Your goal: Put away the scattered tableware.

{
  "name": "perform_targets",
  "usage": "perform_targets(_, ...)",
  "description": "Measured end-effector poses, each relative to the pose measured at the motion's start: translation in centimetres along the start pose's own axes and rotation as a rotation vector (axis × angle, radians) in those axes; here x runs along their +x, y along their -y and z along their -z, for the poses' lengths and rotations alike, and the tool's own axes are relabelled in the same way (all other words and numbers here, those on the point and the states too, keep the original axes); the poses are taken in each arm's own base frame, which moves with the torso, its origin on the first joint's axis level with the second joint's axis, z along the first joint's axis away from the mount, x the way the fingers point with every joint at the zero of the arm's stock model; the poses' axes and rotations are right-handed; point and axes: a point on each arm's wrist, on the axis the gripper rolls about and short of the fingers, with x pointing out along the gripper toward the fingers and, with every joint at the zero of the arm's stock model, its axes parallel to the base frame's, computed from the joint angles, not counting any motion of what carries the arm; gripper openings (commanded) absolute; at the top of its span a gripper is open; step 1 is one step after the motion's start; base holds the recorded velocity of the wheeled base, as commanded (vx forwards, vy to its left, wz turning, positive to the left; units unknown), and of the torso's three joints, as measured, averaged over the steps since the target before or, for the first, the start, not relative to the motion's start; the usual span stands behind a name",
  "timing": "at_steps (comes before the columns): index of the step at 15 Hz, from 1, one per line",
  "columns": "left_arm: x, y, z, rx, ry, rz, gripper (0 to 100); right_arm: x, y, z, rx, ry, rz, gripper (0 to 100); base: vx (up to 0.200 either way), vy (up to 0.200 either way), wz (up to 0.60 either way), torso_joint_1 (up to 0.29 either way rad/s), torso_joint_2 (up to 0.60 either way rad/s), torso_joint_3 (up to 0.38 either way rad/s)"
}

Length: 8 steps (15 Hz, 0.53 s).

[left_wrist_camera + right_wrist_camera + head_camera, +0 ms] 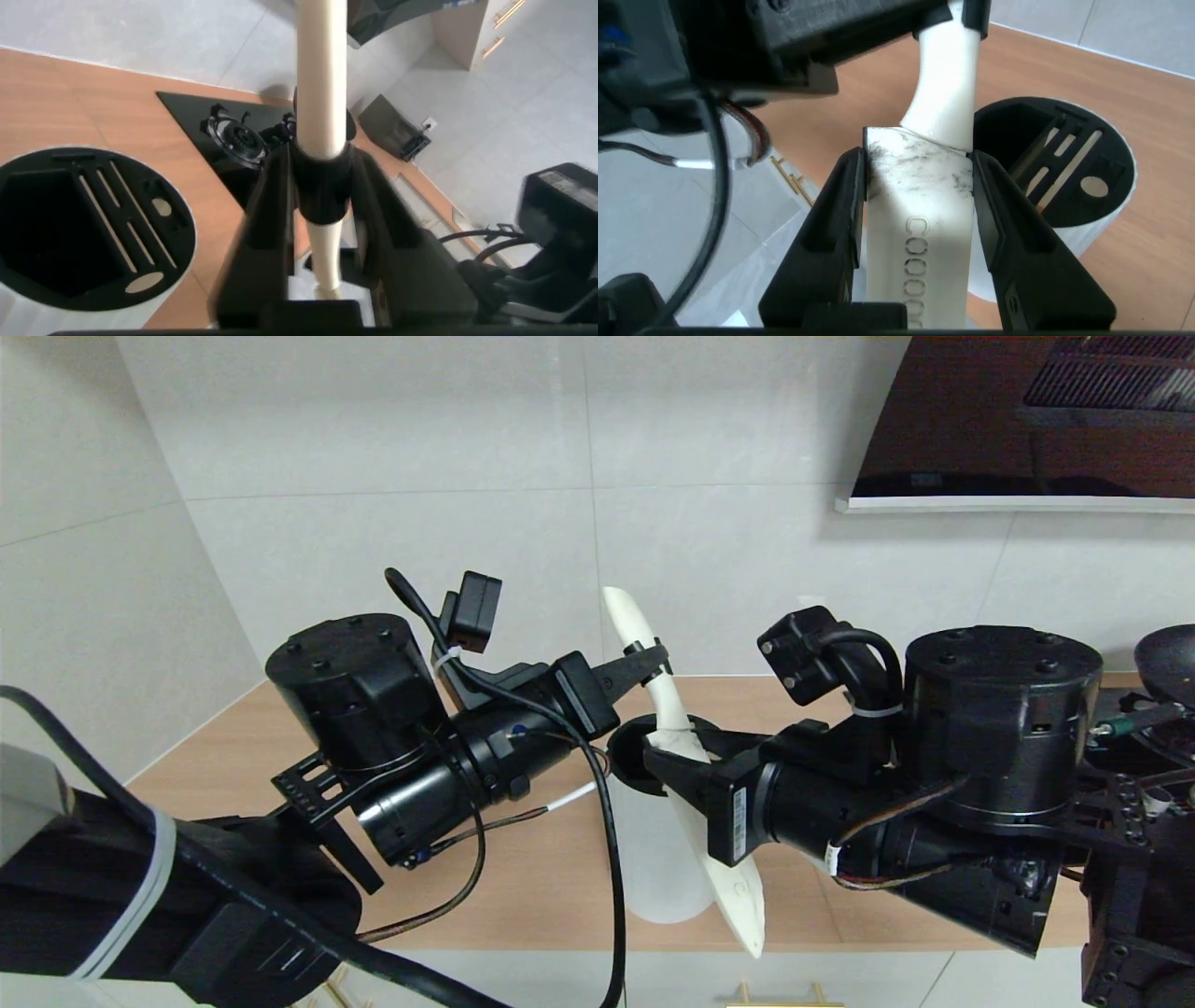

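The cream-white plastic knife is held up in the air between the two arms, clear of the desk. Its long axis runs steeply. The narrow handle end points up and towards the tiled wall, and the broad blade end hangs down on the robot's side.

The left gripper point(649, 663) is closed round the handle high up, its fingers point(280, 201) pressed to either side of the shaft. The right gripper point(677, 751) is clamped lower down on the wide, smudged blade point(920, 205), with one finger point(839, 201) on each edge. So both arms hold the knife together, the left nearer the handle tip and the right nearer the blade.

Just behind and below the knife stands a white cylindrical utensil holder point(653, 873) with a black divided insert, set on the light wooden desk point(523, 868). The knife crosses in front of the holder's mouth, and the blade tip hangs lower than the rim on the near side, not inside it.

Seen from the left wrist, one section of the black insert has several long thin slots cut in it, with small oval holes point(142, 282) beside them. The other sections look dark and I cannot tell what they hold.

As I judge it, the coming move depends on bringing the hanging blade end back over the opening. One gripper would have to let go so the other can lower the knife in.
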Motion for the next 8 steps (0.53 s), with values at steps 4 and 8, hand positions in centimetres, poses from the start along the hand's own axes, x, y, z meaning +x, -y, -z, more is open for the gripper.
perform_targets(4, 0.11, 0.06, -0.04, 0.0, 0.002, 0.001, 0, 0.01, -0.01, -0.05, 0.001, 0.006, 0.0, 0, 0.0, 0.0, 0.0, 0.0, 0.0, 0.0)
perform_targets(8, 0.19, 0.26, 0.0, 0.0, 0.001, 0.006, 0, 0.06, 0.03, -0.08, 0.003, 0.007, 0.001, 100, 0.0, 0.0, 0.0, 0.0, 0.0, 0.0)
